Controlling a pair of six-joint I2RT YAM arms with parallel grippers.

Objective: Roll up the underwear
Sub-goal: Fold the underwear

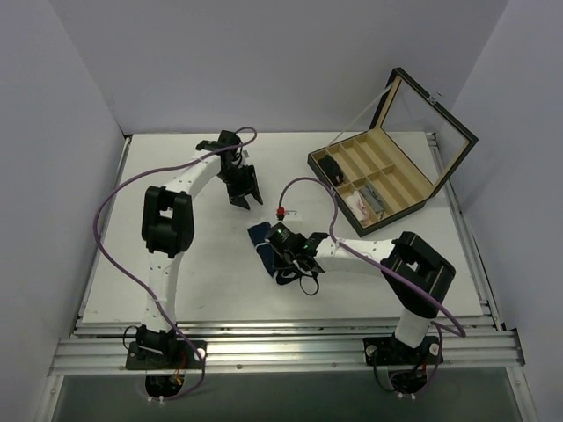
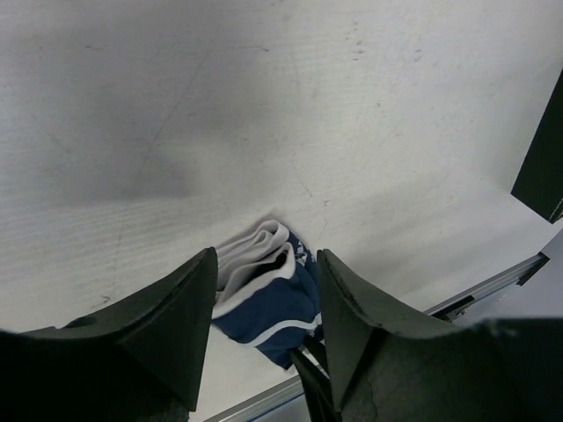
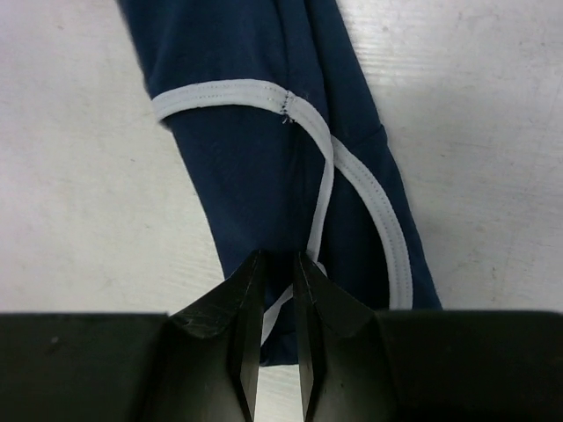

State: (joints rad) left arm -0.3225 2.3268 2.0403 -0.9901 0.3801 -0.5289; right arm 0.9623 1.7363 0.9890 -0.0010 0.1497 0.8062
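Observation:
The underwear (image 1: 261, 239) is a dark navy piece with white trim, folded into a long narrow strip near the middle of the table. My right gripper (image 1: 281, 259) sits at its near end. In the right wrist view the fingertips (image 3: 255, 264) are closed to a thin gap on the near edge of the underwear (image 3: 255, 149), with white trim showing between them; my right gripper (image 3: 279, 257) is shut on the fabric. My left gripper (image 1: 246, 198) hangs open and empty behind the strip. In its wrist view the left gripper (image 2: 266, 255) frames the underwear's bunched far end (image 2: 264, 308) beyond it.
A wooden divided box (image 1: 413, 198) with its lid raised stands at the back right. It holds a white-and-pink bundle (image 1: 361, 202) and a small black item (image 1: 332, 167). The small red part (image 1: 281, 211) behind the underwear is a connector on my right arm's cable. Metal rails (image 1: 290, 347) run along the front edge.

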